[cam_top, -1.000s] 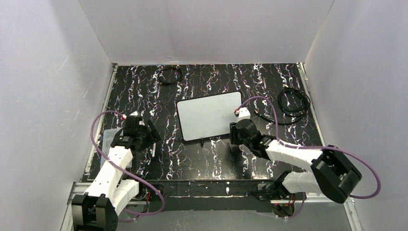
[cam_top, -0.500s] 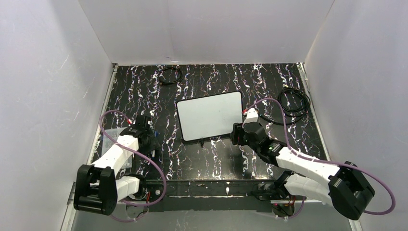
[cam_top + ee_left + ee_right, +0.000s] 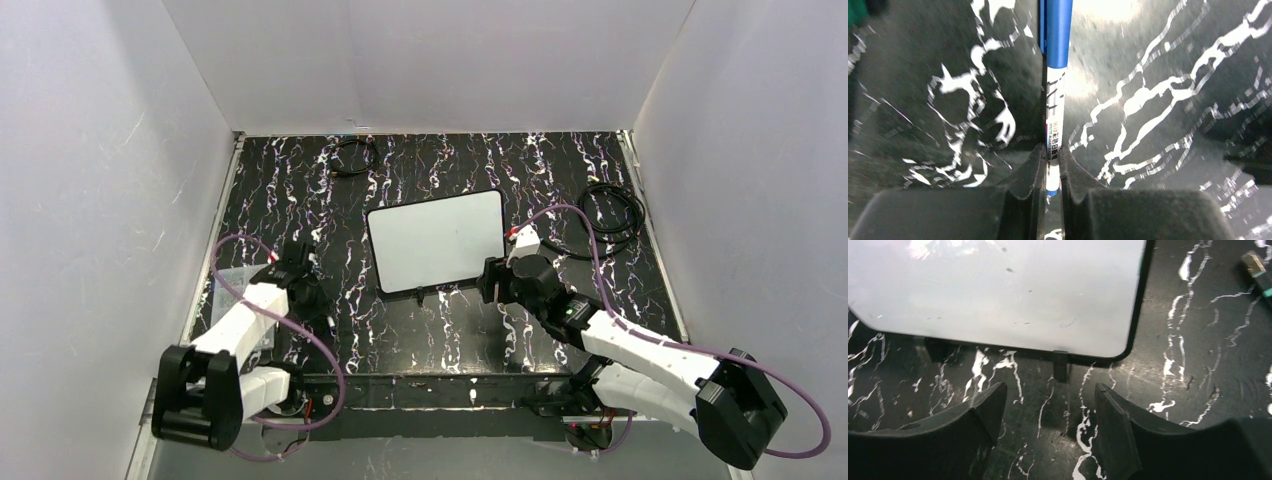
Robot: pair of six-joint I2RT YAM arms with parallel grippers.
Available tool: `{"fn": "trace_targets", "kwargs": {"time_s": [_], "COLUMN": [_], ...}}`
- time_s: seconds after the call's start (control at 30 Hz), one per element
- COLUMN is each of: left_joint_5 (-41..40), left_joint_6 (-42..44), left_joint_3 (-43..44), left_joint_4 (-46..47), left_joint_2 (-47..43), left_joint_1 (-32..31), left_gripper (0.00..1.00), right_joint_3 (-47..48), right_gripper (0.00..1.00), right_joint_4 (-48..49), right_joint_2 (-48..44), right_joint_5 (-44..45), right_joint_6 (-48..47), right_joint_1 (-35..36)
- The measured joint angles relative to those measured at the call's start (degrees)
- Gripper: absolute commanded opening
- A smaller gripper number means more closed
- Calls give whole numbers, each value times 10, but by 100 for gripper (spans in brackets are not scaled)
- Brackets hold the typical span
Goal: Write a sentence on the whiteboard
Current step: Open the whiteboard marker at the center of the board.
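So the whiteboard (image 3: 435, 238) lies flat mid-tabletop (image 3: 560, 170), seen whole only from overhead. Left wrist cam shows what that view hides: left jaws pinched on a blue-capped marker (image 3: 1055, 125). Right jaws gape wide just short of the board's near-edge clip (image 3: 1061, 365).

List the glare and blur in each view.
Top external: even light, sharp; the whiteboard shows no hot spot. Left wrist: the table pattern smears with blur, and a glare patch sits beside the marker. Right wrist: glare at the whiteboard's upper left, the rest evenly lit.
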Motion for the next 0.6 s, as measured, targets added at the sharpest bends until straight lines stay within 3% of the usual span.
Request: {"fn": "trace_targets", "kwargs": {"time_s": [0.3,0.6], "left_joint_5": [87,148], "left_joint_6": [-140,-269], "left_joint_3": [-60,-75], "left_joint_4": [-32,-61], "left_joint_2": [-229,-345], "left_joint_1": [-34,-61], "left_gripper": [0,0], "right_joint_3": [51,130], "right_gripper": [78,69], "right_joint_4": [1,41], "right_joint_2": [3,114], "right_joint_5": [-124,-142], "right_joint_6": [29,84], "right_joint_1": [12,152]}}
